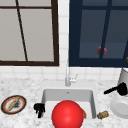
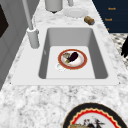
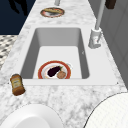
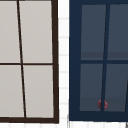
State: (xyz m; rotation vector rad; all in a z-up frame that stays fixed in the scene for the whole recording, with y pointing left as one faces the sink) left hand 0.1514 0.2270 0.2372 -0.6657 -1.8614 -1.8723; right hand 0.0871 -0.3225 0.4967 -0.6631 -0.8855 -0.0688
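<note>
- Large red ball (image 1: 67, 114) nearest the front camera, hovering over the sink's (image 1: 47, 95) front edge, hiding most of the red-rimmed plate (image 2: 72, 59) with an eggplant (image 2: 73, 56) on the basin floor.
- Left hand (image 1: 39, 109) at the sink's left front corner, fingers curled downward, holding nothing.
- Right hand (image 1: 117, 89) above the white plate (image 1: 120, 106) on the counter (image 1: 27, 87), fingers stretched leftward, relaxed.
- Brown bottle (image 1: 103, 114) lying beside the sink's right corner.
- Patterned plate (image 1: 13, 104) far left on the counter.

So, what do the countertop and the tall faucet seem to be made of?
The grey-white speckled countertop looks like polished granite or marble, going by its mottled veining. The tall pale-grey faucet looks like brushed metal, smooth and uniform, though painted plastic cannot be excluded.
</note>
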